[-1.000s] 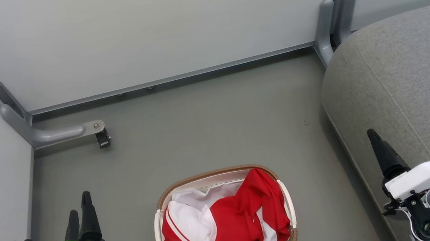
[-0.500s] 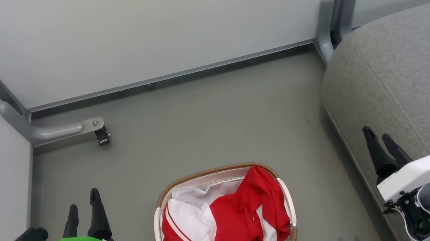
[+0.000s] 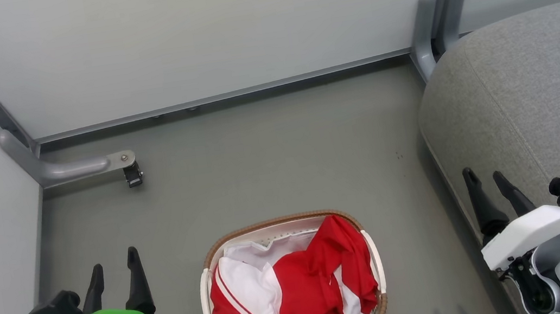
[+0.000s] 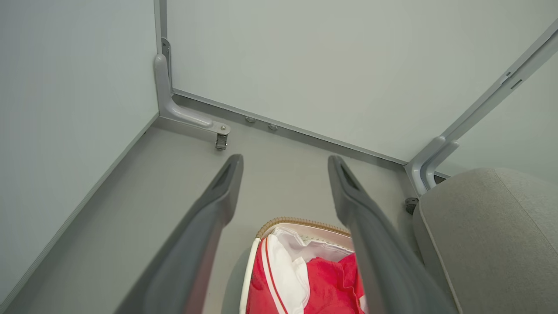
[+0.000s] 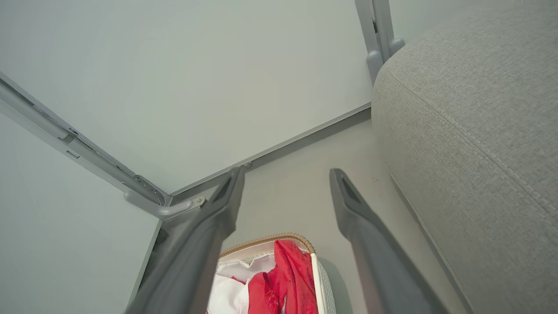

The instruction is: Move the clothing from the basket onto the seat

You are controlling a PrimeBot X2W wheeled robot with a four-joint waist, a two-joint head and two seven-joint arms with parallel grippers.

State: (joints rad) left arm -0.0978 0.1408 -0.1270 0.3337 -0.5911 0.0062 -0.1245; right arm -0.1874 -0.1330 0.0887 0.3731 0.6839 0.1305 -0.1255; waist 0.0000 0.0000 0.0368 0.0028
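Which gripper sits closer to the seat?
The right gripper, the white-covered one, at the edge of the seat. The left gripper, green-covered, is on the far side of the basket.

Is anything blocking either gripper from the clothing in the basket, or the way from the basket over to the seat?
Nothing visible. The clothing lies uncovered in the open-topped basket, between the open left gripper and open right gripper. Only bare floor separates the basket from the seat on the robot's right.

Grey floor (image 3: 268,153), pale partition panels (image 3: 186,38)
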